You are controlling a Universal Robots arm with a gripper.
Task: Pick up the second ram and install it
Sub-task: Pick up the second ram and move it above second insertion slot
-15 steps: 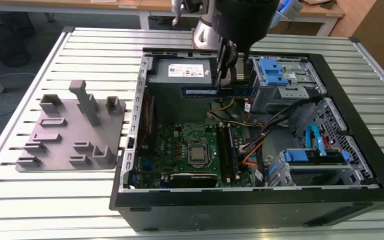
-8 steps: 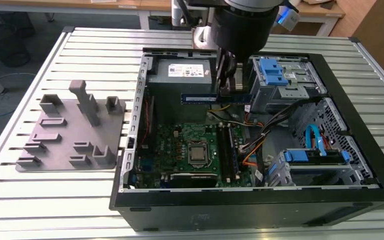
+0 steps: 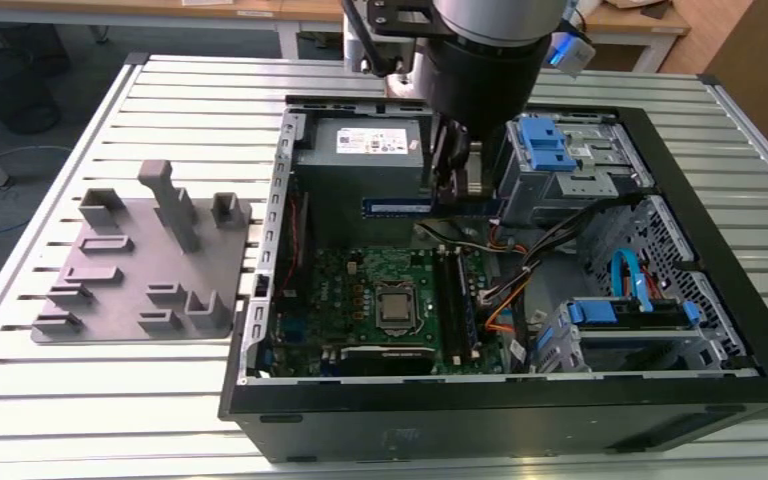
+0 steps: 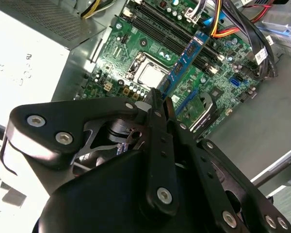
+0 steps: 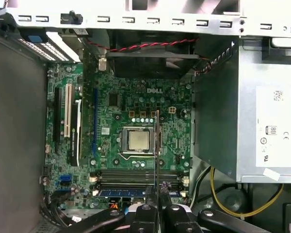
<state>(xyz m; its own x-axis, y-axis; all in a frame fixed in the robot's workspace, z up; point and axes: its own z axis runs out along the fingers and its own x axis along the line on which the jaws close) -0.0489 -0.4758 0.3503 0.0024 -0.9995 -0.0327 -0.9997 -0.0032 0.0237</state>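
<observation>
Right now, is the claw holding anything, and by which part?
Yes. The claw is shut on the second ram, gripping it near the middle; both ends of the stick jut out free over the motherboard.

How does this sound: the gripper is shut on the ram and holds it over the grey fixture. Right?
Not quite. The gripper is shut on the ram, but holds it over the motherboard inside the case, not over the fixture, which stands outside on the exterior view's left. The exterior view shows this.
</observation>
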